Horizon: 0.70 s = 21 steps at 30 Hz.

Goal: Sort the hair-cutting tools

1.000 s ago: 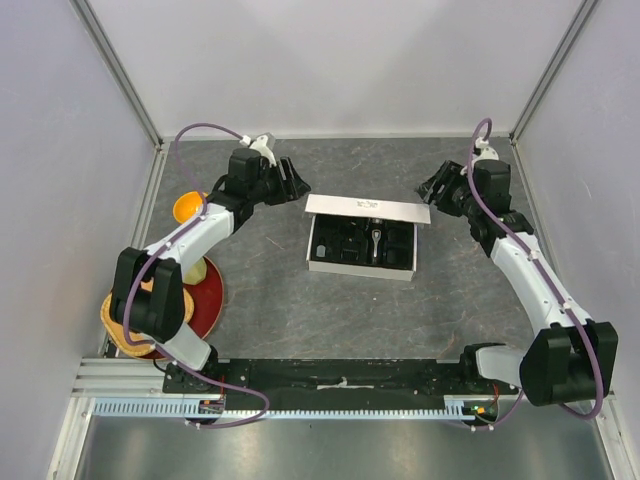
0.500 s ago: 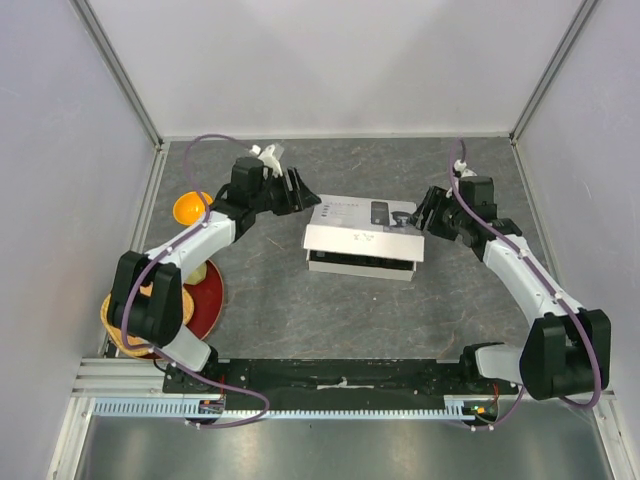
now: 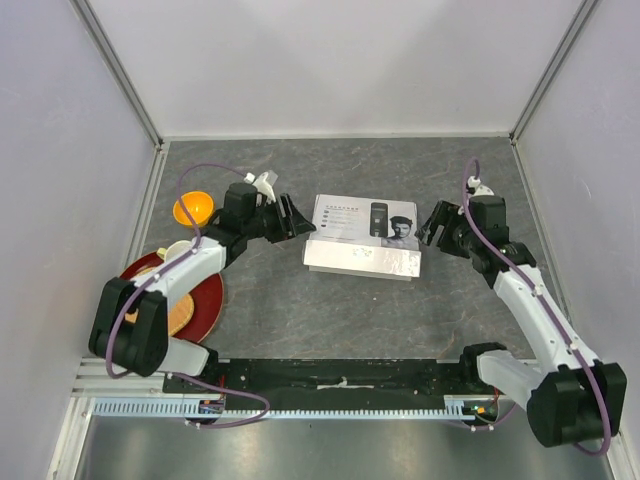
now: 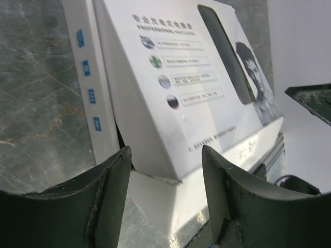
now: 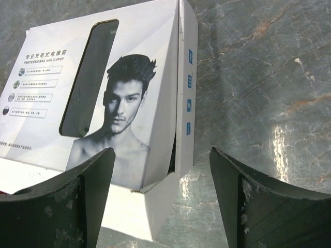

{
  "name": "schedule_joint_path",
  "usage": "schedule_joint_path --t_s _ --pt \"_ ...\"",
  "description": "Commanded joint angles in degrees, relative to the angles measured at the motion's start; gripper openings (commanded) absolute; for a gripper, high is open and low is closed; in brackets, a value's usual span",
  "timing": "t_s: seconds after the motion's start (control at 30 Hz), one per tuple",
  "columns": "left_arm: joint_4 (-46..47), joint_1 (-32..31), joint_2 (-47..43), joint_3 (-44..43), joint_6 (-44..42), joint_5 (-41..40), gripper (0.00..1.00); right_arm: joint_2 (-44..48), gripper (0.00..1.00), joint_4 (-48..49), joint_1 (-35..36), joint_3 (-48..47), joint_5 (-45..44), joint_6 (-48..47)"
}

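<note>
The white cardboard box (image 3: 362, 240) lies mid-table with its printed lid down over the tray. The clipper, guard combs, cable, brush and bottle are hidden; only a dark window in the lid (image 5: 88, 77) shows. My left gripper (image 3: 300, 222) is open and empty at the box's left end; in the left wrist view its fingertips (image 4: 165, 155) straddle the lid's corner (image 4: 170, 77) without touching. My right gripper (image 3: 432, 225) is open and empty at the box's right end; in the right wrist view (image 5: 161, 155) the lid's right corner (image 5: 155, 129) lies between the jaws.
An orange bowl (image 3: 192, 208) sits at the far left. A red plate (image 3: 205, 300) with a tan item on it lies at the near left, beside the left arm. Grey walls stand on three sides.
The lid, standing open a second ago with the black tray showing, has folded down shut over the tray. Both grippers followed it down and toward the near side.
</note>
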<state>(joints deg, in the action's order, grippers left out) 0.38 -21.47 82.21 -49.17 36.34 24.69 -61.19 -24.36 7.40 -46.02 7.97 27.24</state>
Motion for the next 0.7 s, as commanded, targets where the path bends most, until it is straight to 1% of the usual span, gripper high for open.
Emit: schedule_joint_path --t_s 0.0,0.13,0.27,0.37,0.4,0.47,0.53,0.67 --pt "0.5 -0.9 -5.7 2.9 1.6 3.2 0.64 4.1 0.84 -2.1 0.2 2.4 -0.1 0.8" --pt "-2.4 -1.6 -7.2 4.6 1.1 4.2 0.64 5.6 0.86 -2.7 0.2 4.4 2.1 1.6" --pt "-1.2 -2.4 -6.7 6.6 1.3 6.3 0.64 6.4 0.86 -1.0 0.2 6.6 5.0 3.7" --pt "-0.7 -3.1 -5.8 6.9 1.3 7.7 0.63 6.3 0.84 2.5 0.2 8.9 9.6 6.1" --pt "-1.1 -3.5 -5.8 7.0 1.3 7.7 0.63 6.0 0.81 3.3 0.2 9.5 10.6 6.9" --pt "-1.3 -3.7 -6.1 7.3 1.3 7.2 0.62 5.6 0.79 4.0 0.2 10.0 13.0 7.9" --pt "-2.1 -3.8 -6.5 7.4 1.3 6.8 0.61 4.9 0.75 4.1 0.2 10.4 14.0 8.6" --pt "-3.8 -4.2 -6.1 7.5 1.2 6.2 0.59 3.3 0.72 4.3 0.2 10.7 17.5 9.4"
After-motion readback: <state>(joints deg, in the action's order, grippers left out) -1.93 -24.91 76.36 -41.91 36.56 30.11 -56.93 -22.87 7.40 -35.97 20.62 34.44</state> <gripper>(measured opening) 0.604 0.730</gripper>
